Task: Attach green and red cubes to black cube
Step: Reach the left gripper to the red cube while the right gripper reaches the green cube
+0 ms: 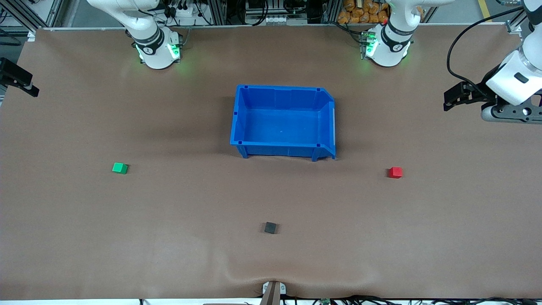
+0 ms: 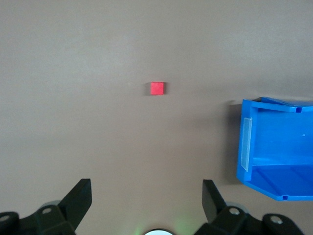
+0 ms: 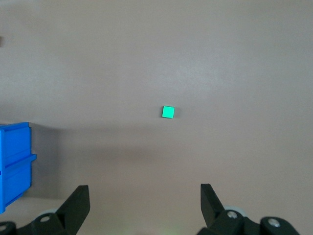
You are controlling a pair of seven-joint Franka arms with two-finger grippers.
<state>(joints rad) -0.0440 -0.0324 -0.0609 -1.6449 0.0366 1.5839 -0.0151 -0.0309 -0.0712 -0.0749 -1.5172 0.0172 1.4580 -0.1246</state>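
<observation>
The left hand (image 2: 145, 198) hangs high with its fingers spread wide, holding nothing. The red cube (image 2: 157, 88) sits alone on the brown surface (image 2: 73, 73) ahead of it, easy to reach. The right hand (image 3: 145, 201) is spread and empty too, with the green cube (image 3: 168, 112) ahead of it. The black cube (image 1: 270, 228) lies apart from both, with space around it for joining. I see no words to read anywhere.

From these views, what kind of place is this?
Likely a robotics lab bench: a brown-covered table, aluminium framing and cables along its edge by the arm bases, and staged props: blue bin, green cube, red cube, black cube.
</observation>
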